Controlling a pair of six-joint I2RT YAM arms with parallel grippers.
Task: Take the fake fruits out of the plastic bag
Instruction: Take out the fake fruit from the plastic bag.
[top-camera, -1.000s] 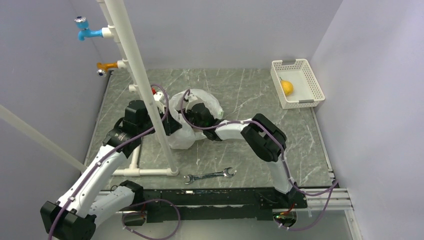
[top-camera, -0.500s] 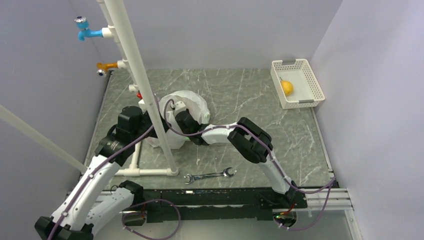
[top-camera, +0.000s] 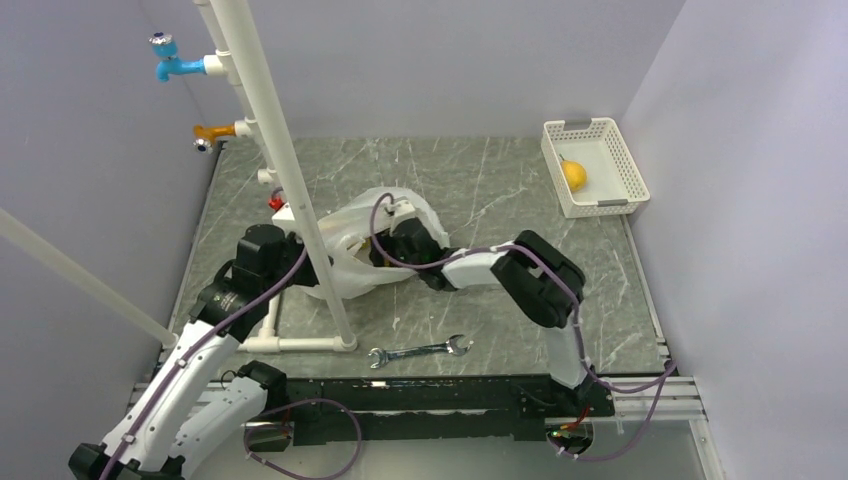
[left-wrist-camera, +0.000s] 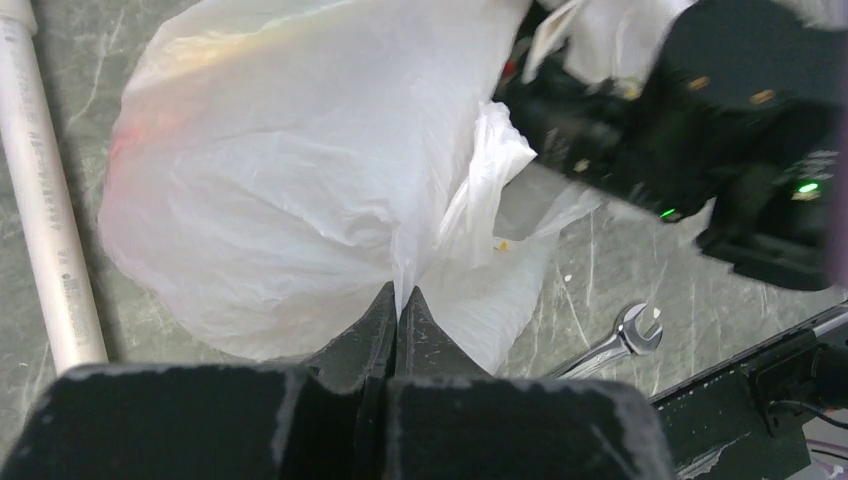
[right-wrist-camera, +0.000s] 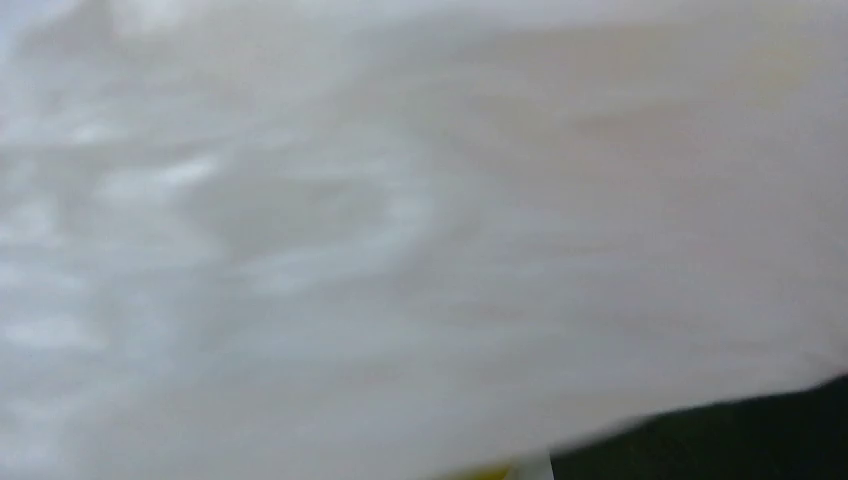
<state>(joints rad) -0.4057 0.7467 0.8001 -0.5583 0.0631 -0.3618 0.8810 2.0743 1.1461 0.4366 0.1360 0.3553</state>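
**While fruit sits bagged, one is out**

My left gripper (left-wrist-camera: 397, 305), jaws shut, pinches a fold of the plastic bag (left-wrist-camera: 280, 170) mid-table. My right gripper (top-camera: 384, 246) is buried in its mouth; how open, I cannot tell. Reddish tints suggest fruit inside. Beyond, one yellow fruit (top-camera: 573, 174) lies in the basket (top-camera: 598, 208).

Soft, even light from overhead, only faint shadows on the worktop (top-camera: 500, 190). The top view is sharp; the right wrist view is all blurred, unfocused bag (right-wrist-camera: 400, 220).

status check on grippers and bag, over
Left gripper shut on plastic bag. Right gripper inside bag mouth, how open I cannot tell. White pipe post stands beside bag.
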